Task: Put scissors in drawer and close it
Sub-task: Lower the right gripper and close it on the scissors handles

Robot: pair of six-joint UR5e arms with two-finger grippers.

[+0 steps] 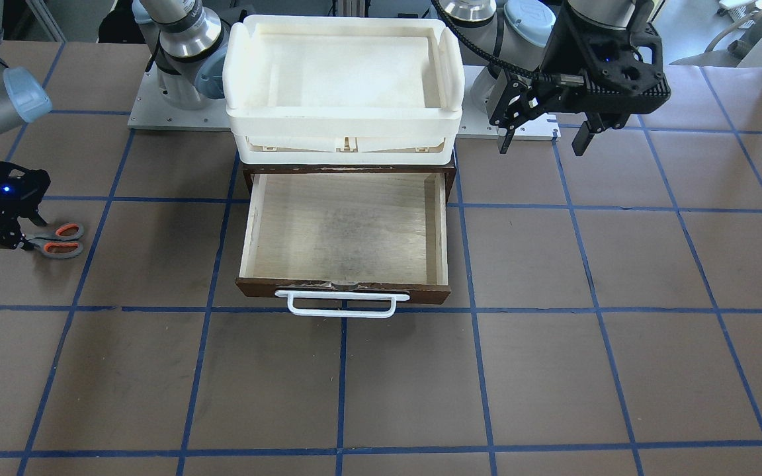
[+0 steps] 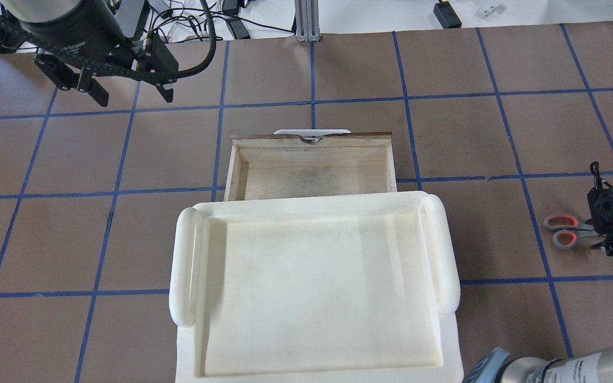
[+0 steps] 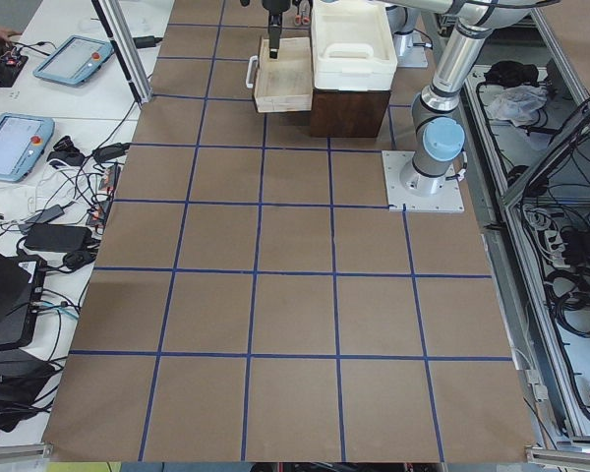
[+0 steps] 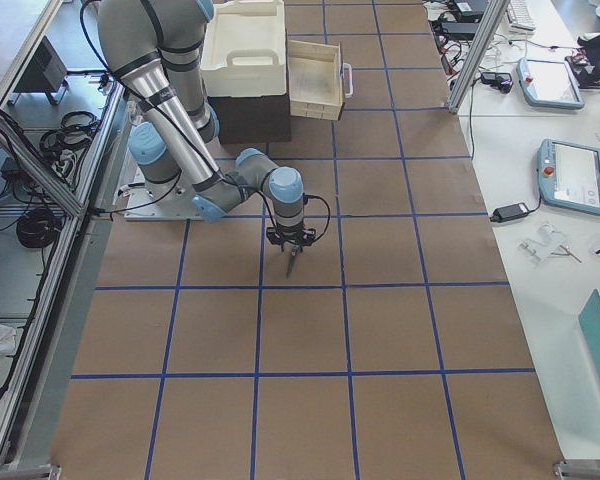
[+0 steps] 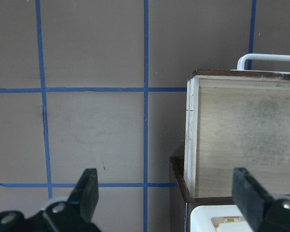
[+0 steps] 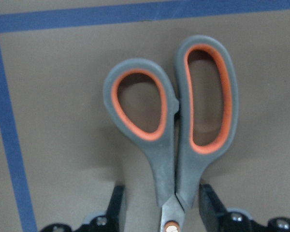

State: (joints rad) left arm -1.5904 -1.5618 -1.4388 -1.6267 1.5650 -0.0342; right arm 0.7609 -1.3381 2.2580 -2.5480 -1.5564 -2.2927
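The scissors (image 1: 57, 240), with dark grey handles and orange-red inner loops, lie on the brown table far to the robot's right. They also show in the overhead view (image 2: 563, 230) and close up in the right wrist view (image 6: 176, 130). My right gripper (image 6: 162, 208) is low over them, jaws open, straddling the shanks near the pivot. One finger (image 6: 117, 203) stands a little apart from them. The wooden drawer (image 1: 344, 228) is pulled out and empty, its white bar handle (image 1: 341, 304) towards the operators. My left gripper (image 1: 543, 139) is open and empty, raised beside the drawer's cabinet.
A cream-white plastic tray (image 1: 344, 120) sits on top of the dark brown cabinet (image 1: 348, 168) behind the drawer. It is large in the overhead view (image 2: 312, 205). Blue tape lines grid the brown table.
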